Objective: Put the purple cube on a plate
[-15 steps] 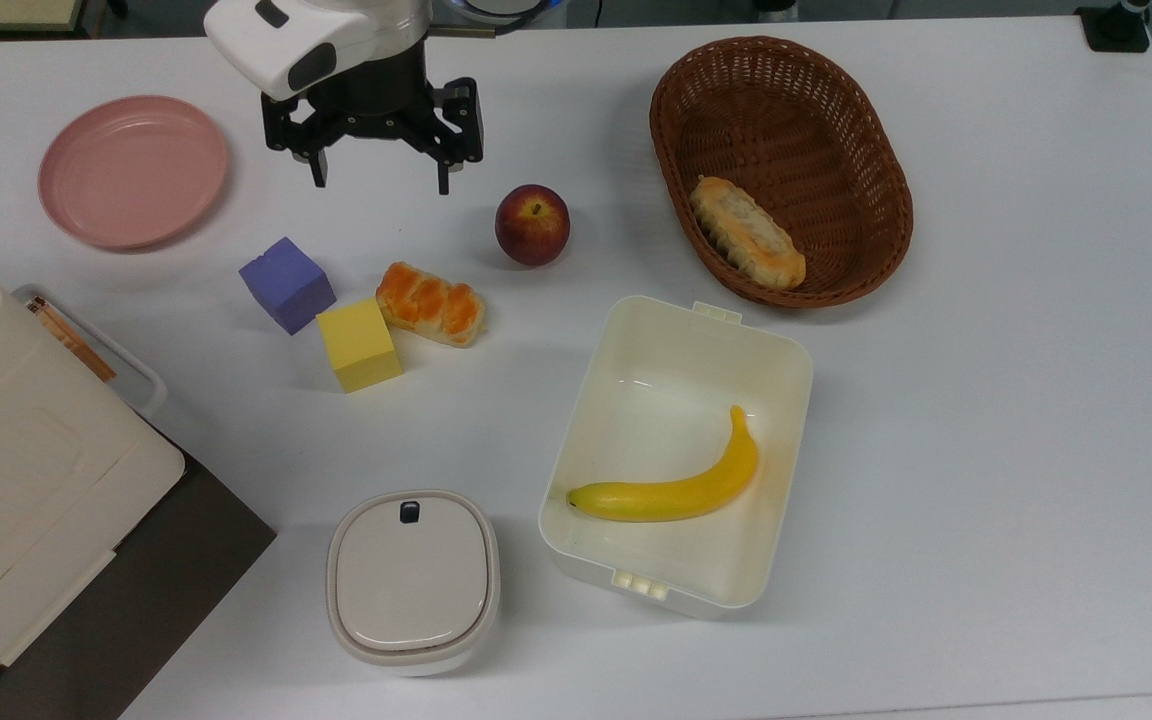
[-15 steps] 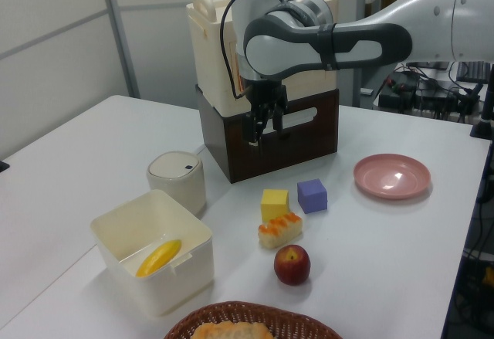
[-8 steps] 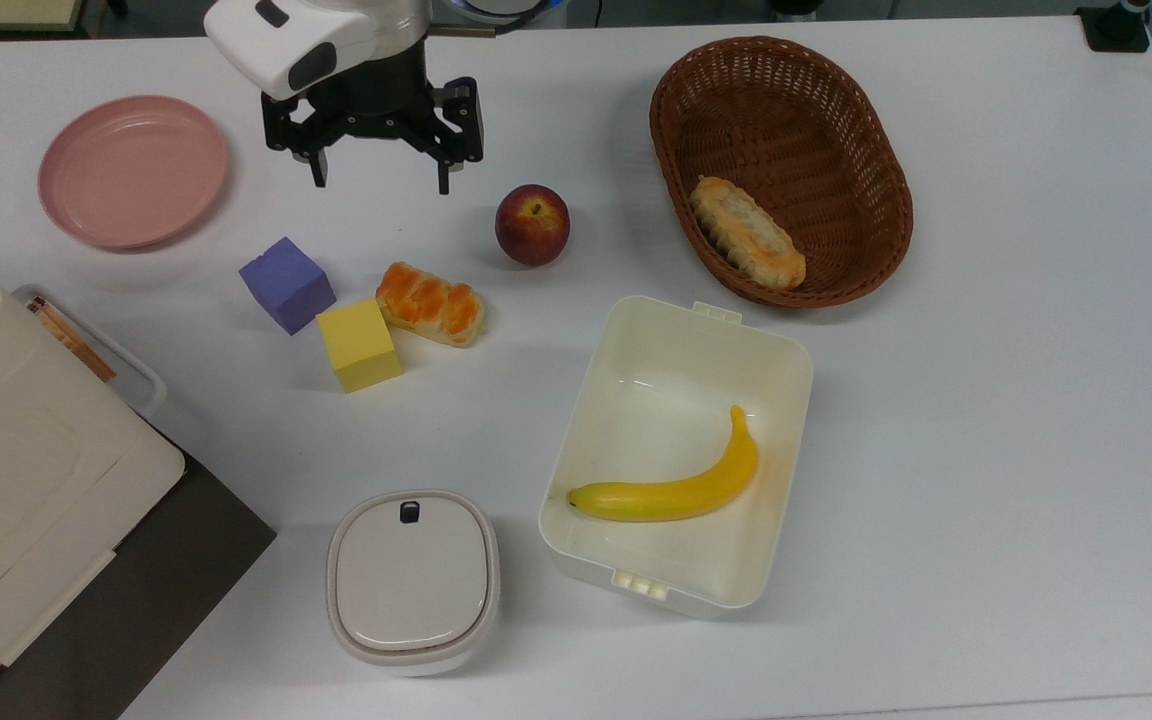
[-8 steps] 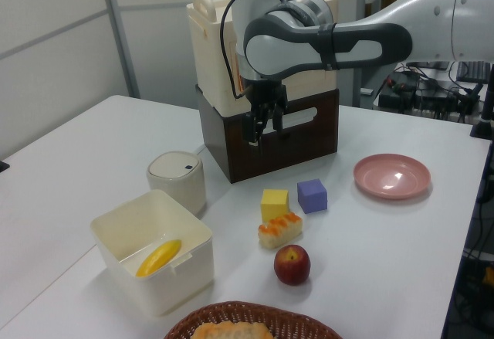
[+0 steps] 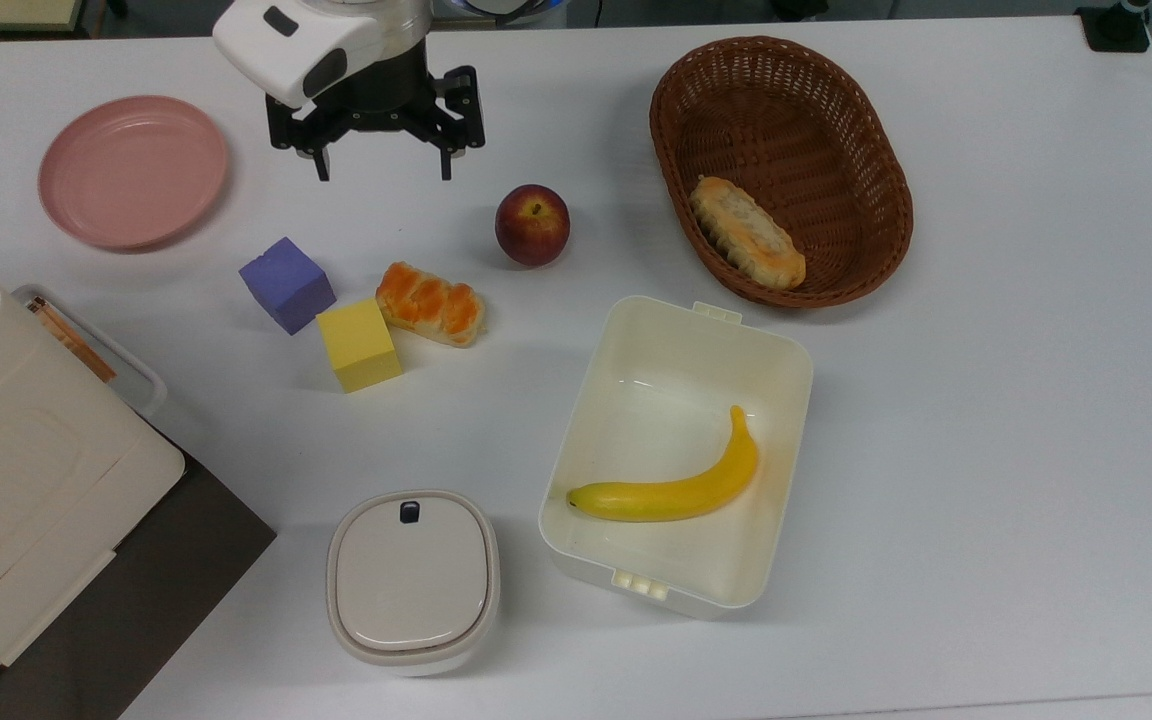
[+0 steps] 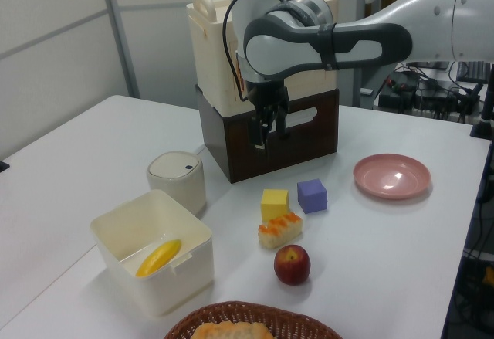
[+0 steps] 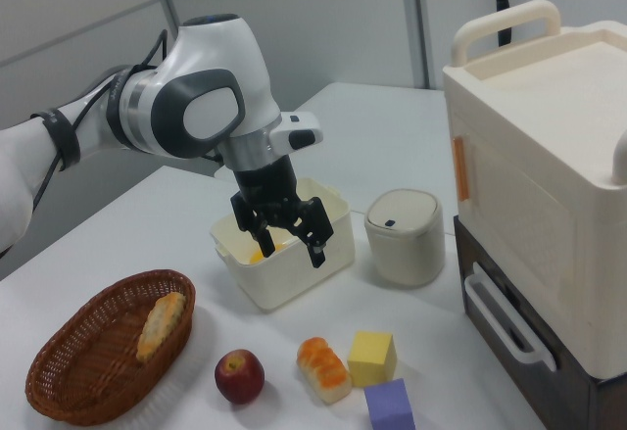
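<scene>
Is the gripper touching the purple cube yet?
Apart. In the top view the gripper, jaws open, sits well above the purple cube with bare table between them; the left view shows it raised.

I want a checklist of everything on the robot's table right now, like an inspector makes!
Surface: white table, dry, no spills seen.
Job's things: purple cube on the table beside a yellow cube; pink plate has nothing on it.
Clutter: apple, orange bread, basket holding a bread roll, open white box holding a banana, lidded container.
Grippers: gripper in the air, jaws open, holding nothing.
Cables: black cable along the arm.
Surroundings: cream case on a brown crate at the table edge.
</scene>
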